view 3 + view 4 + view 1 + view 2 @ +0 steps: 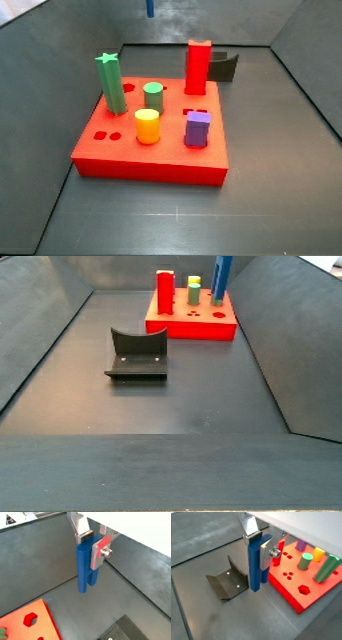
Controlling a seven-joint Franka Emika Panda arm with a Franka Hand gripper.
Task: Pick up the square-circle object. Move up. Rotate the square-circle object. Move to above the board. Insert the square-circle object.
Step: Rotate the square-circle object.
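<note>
My gripper (90, 544) is shut on the square-circle object (83, 569), a slim dark-blue peg that hangs upright from the silver fingers; both wrist views show it (256, 567). In a side view only its lower tip (147, 8) shows at the frame's upper edge, high over the scene. In a side view the peg (222, 276) hangs near the far right part of the board (201, 326). The board is a thick red slab with shaped holes (147, 155), and it lies beside the peg in a wrist view (298, 587). Its corner also shows in a wrist view (27, 624).
On the board stand a tall red post (198, 65), a green star peg (110, 82), a green cylinder (154, 97), a yellow cylinder (147, 125) and a purple block (198, 128). The dark fixture (136, 354) stands on the floor near the board. Dark walls enclose the floor.
</note>
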